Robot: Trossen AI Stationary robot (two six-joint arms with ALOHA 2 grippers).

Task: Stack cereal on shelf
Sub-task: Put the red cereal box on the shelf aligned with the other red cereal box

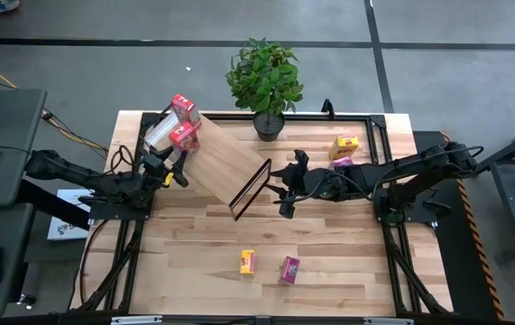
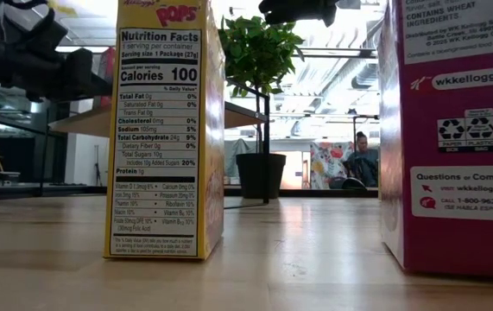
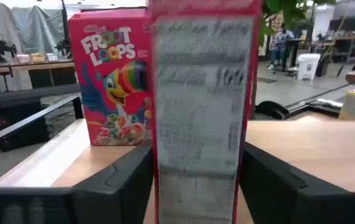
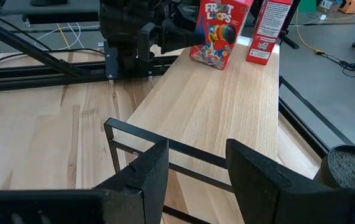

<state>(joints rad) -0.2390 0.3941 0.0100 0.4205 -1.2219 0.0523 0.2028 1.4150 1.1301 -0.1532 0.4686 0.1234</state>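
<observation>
The shelf (image 1: 225, 158) is a slanted light-wood board on a black wire frame. Two red cereal boxes stand at its far-left end, one (image 1: 182, 106) farther back and one (image 1: 183, 137) nearer. My left gripper (image 1: 175, 159) comes in from the table's left and is letting go of the nearer box (image 3: 202, 112). My right gripper (image 1: 281, 190) is open at the board's near-right end, its fingers (image 4: 146, 174) either side of the frame bar (image 4: 196, 155). A yellow box (image 1: 344, 143) and a pink box (image 1: 341, 162) lie far right. Another yellow box (image 1: 247, 261) and pink box (image 1: 289, 268) stand near the front. My left gripper is letting go of the nearer red box's two broad faces, low on the box (image 3: 196, 186), with one finger (image 3: 118, 183) on each side. The fingers come level from the table's left. The box stands upright, its bottom (image 4: 209, 62) on the board, its narrow printed side toward the wrist.
A potted plant (image 1: 264, 81) stands at the table's far edge behind the shelf. The front yellow box (image 2: 164, 130) and pink box (image 2: 458, 130) fill the low view. Bare tabletop (image 1: 194, 244) lies near left. A person (image 2: 363, 160) sits in the room beyond.
</observation>
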